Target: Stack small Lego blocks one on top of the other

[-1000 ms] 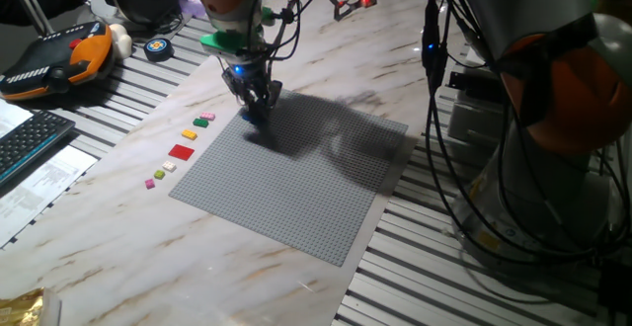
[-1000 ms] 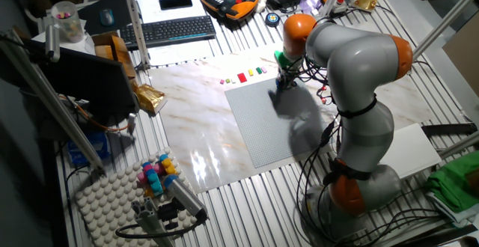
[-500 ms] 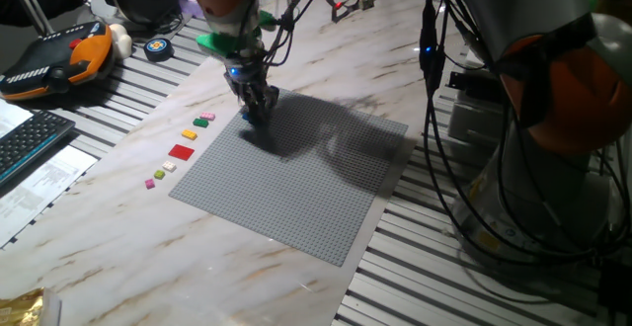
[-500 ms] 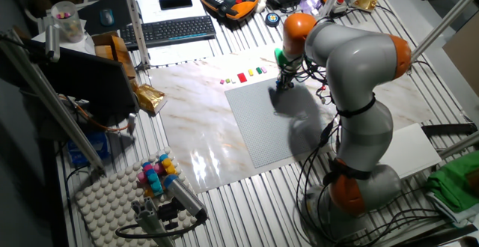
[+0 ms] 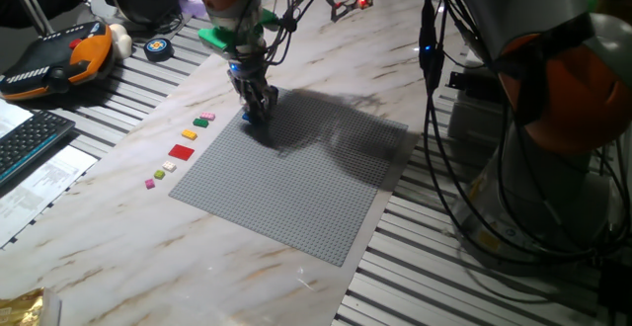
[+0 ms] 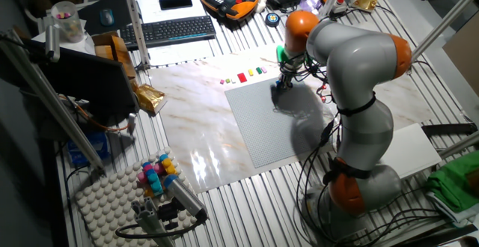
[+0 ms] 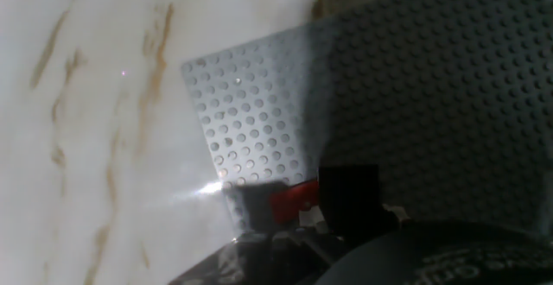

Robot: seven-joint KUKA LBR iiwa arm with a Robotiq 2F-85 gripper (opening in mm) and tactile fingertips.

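My gripper (image 5: 259, 111) stands low over the far left corner of the big grey studded plate (image 5: 296, 183), fingertips at the plate. In the hand view the gripper (image 7: 295, 207) is shut on a small dark block (image 7: 287, 199), with a red piece beside it. In one fixed view a speck of blue (image 5: 246, 117) shows at the fingertips; I cannot tell whether it is the blue block. Nor can I tell whether the dark block is the black one. The other fixed view shows the gripper (image 6: 282, 83) at the same plate corner (image 6: 262, 120).
A row of loose pieces lies on the marble left of the plate: green (image 5: 205, 117), yellow (image 5: 189, 134), a wider red square (image 5: 181, 151) and white (image 5: 169, 166). A keyboard (image 5: 25, 143) and an orange pendant (image 5: 59, 59) lie further left. Cables hang at the right.
The hand has not moved from the plate's corner. Its fingers stay low at the plate.
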